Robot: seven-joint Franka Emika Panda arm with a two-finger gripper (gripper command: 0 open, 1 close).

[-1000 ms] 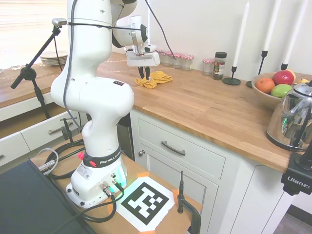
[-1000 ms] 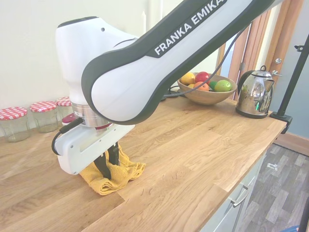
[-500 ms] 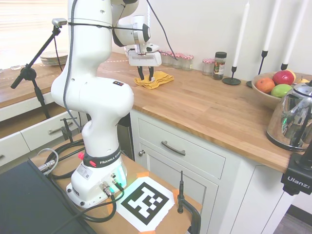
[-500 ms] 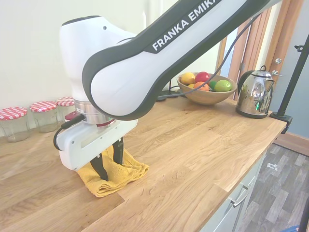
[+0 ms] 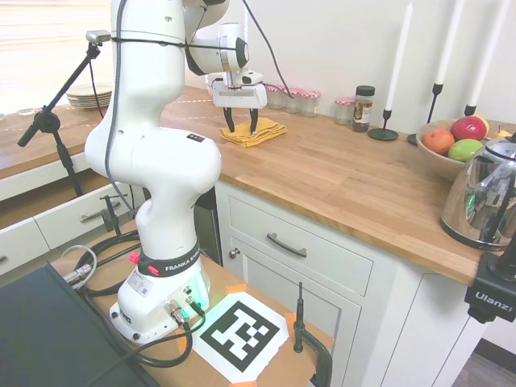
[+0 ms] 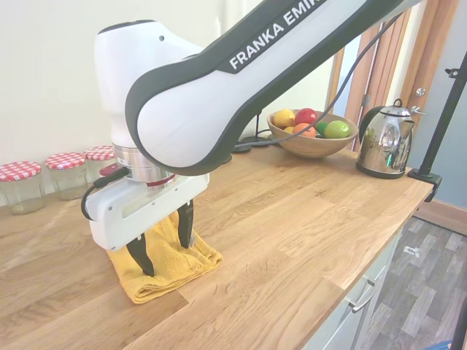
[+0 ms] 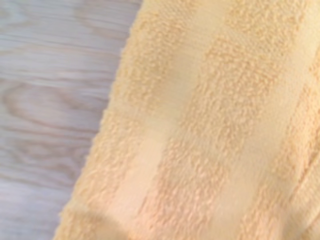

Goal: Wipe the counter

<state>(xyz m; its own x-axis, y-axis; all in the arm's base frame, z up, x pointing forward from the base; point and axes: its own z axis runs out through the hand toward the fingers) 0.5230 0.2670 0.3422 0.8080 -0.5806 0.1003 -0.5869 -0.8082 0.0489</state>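
The counter [image 5: 339,177] is a long warm-brown butcher-block top over white cabinets. A folded yellow cloth [image 5: 266,129] lies flat on it near the back wall. My gripper [image 5: 242,122] hangs right over the cloth, open, with one finger on each side of its middle and nothing held. From the other side, the gripper [image 6: 164,244] has its fingertips [image 6: 142,262] down at the cloth [image 6: 197,257], and bare counter [image 6: 292,211] stretches beyond. The wrist view is filled by the cloth [image 7: 210,125] beside a strip of counter [image 7: 50,100].
Red-lidded jars [image 6: 22,186] line the wall behind the cloth. Farther along stand a spice jar [image 5: 364,108], black candlesticks [image 5: 384,129], a fruit bowl [image 5: 451,145] and a steel kettle [image 5: 484,193]. A stack of plates [image 5: 90,95] sits at the far end.
The fingers were pinched on the bunched cloth; they have since spread apart and let it go. The cloth now lies flatter, spread out in about the same place.
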